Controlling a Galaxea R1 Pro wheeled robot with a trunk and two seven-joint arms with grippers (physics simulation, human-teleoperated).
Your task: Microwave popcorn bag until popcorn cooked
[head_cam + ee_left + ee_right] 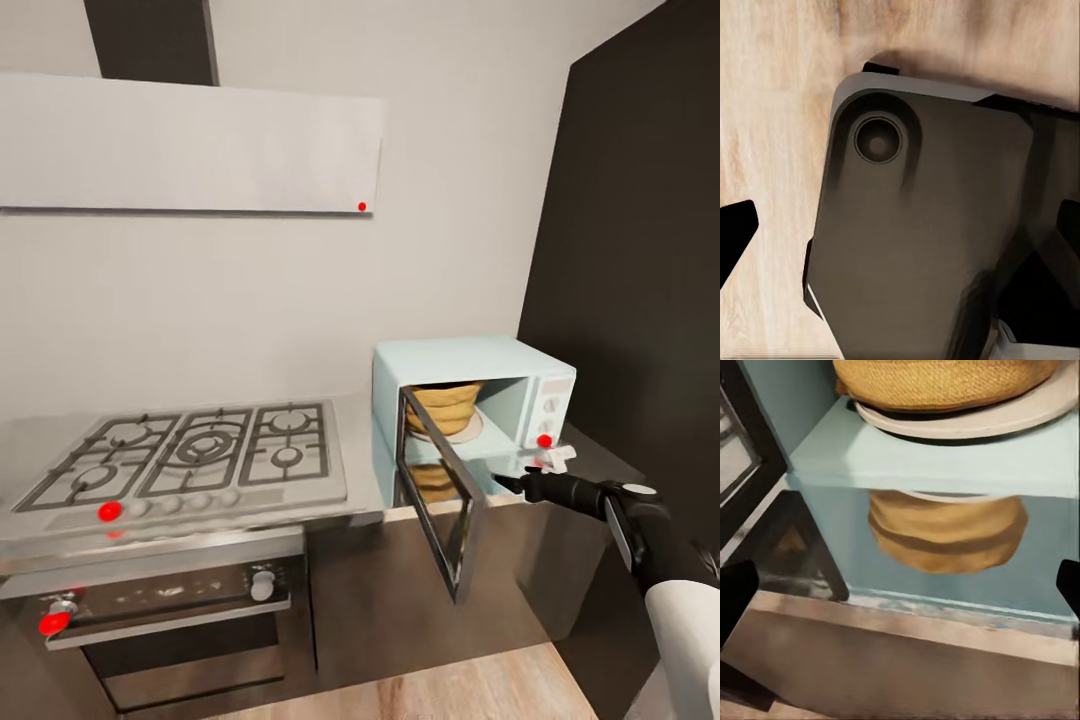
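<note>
I see tan-orange burlap popcorn sack (pixel 447 407) on white turntable plate (pixel 1020 412) inside pale mint-blue microwave (pixel 470 358), door (pixel 437 490) open, at grey steel counter (pixel 360 420) right end. Right tool (pixel 512 484) spread, empty, before opening.

mint-blue microwave (pixel 470 362), tan-orange popcorn bag (pixel 447 405)

The countertop (pixel 365 455) is grey and shiny, with dark cabinet fronts under it. The microwave (pixel 470 400) sits on it at the right end, with its door swung open. Beside the microwave, to the left, the gas hob (pixel 195 455) is set into the top. The countertop's front edge (pixel 915 622) runs just below the microwave.
</note>
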